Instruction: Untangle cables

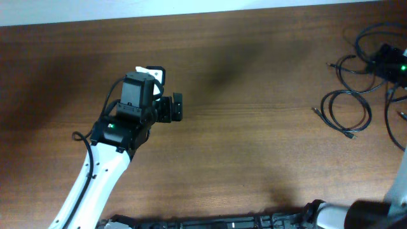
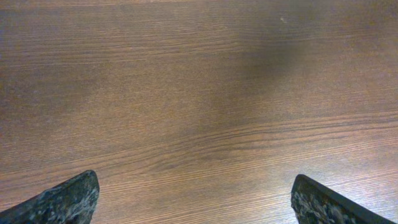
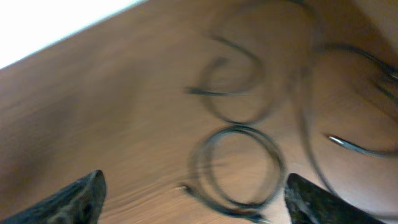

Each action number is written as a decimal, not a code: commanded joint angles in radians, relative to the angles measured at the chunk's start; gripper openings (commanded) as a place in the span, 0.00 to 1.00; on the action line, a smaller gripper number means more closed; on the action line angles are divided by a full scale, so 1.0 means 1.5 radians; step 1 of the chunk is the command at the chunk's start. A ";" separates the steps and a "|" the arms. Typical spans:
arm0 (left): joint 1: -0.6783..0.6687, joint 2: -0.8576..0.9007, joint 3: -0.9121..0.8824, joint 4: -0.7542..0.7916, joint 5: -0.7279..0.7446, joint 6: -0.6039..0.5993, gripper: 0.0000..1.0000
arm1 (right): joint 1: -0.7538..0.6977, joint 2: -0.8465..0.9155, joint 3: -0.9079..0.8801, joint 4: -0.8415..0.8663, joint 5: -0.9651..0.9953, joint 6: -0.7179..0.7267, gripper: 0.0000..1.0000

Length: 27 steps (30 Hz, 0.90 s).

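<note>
The right pincer (image 3: 194, 177) is let go and wide open, with nothing between its two rough dark fingers (image 3: 74, 202). The left pincer (image 2: 196, 176) is wide open too, over bare wood. Just under the right pincer lie the cables (image 3: 239, 129), thin, black and bendy, with two round coils close together and some bigger loops, at the right end of the smooth brown wooden desk (image 1: 254, 159), far from the left pincer.
</note>
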State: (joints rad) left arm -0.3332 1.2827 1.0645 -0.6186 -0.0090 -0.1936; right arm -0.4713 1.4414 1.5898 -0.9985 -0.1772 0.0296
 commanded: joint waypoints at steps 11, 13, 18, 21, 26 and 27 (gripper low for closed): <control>0.002 -0.006 0.003 -0.001 -0.007 0.011 0.99 | 0.204 -0.081 -0.001 -0.011 -0.246 0.006 0.99; 0.002 -0.006 0.003 -0.001 -0.007 0.011 0.99 | 0.206 -0.078 -0.001 -0.013 -0.245 0.006 0.99; 0.002 -0.006 0.003 -0.001 -0.007 0.011 0.99 | 0.207 -0.075 -0.001 -0.013 -0.241 0.006 0.99; 0.002 -0.006 0.003 -0.001 -0.007 0.011 0.99 | 0.218 -0.072 -0.005 -0.013 -0.245 0.006 0.99; 0.002 -0.006 0.003 -0.001 -0.007 0.011 0.99 | 0.238 -0.108 -0.045 0.026 -0.231 0.006 0.99; 0.002 -0.006 0.003 -0.001 -0.007 0.011 0.99 | 0.248 -0.127 -0.067 0.061 -0.221 0.006 0.98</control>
State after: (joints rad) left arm -0.3332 1.2827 1.0645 -0.6189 -0.0090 -0.1936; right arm -0.1326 1.3167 1.5478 -0.9756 -0.5247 0.0303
